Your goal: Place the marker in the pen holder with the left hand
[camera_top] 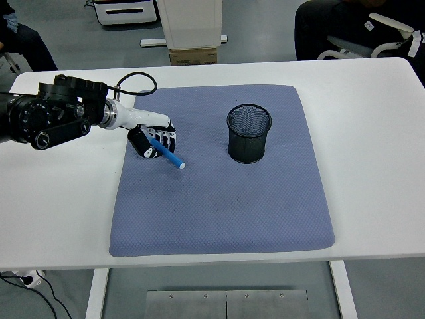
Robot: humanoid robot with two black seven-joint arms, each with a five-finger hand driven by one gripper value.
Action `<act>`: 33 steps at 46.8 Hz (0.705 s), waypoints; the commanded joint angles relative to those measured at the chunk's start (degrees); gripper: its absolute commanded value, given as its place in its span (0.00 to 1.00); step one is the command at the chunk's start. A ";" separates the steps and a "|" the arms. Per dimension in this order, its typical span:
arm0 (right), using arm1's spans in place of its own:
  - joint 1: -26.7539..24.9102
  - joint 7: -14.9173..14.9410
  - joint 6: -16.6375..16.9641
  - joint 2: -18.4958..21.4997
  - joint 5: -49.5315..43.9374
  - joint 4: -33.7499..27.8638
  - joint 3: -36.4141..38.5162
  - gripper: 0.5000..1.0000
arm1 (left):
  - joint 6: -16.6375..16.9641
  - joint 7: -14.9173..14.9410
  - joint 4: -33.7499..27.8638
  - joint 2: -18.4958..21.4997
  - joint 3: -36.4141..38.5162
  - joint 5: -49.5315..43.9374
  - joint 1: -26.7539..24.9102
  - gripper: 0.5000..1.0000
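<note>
A: What is the left hand [154,140] doing?

B: It is reaching in over the left part of the blue-grey mat [219,219], well to the left of the pen holder [249,133], and its fingers are curling around the blue marker [167,154], gripping it.

A: And how is the marker lying?

B: It is slanting, with its upper end inside the hand and its white-tipped lower end pointing down and toward the pen holder's side. Whether that tip is touching the mat, I cannot tell.

A: Where is the pen holder?

B: The 1 black mesh cup is standing upright on the mat, right of the hand.

A: Anything behind the pen holder?

B: A person [345,26] is sitting beyond the white table [372,153], up and right of it.
</note>
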 commanded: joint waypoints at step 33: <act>0.00 0.00 0.00 0.00 0.00 0.00 0.00 1.00 | -1.84 0.00 1.57 0.50 -3.89 -1.22 -5.51 0.00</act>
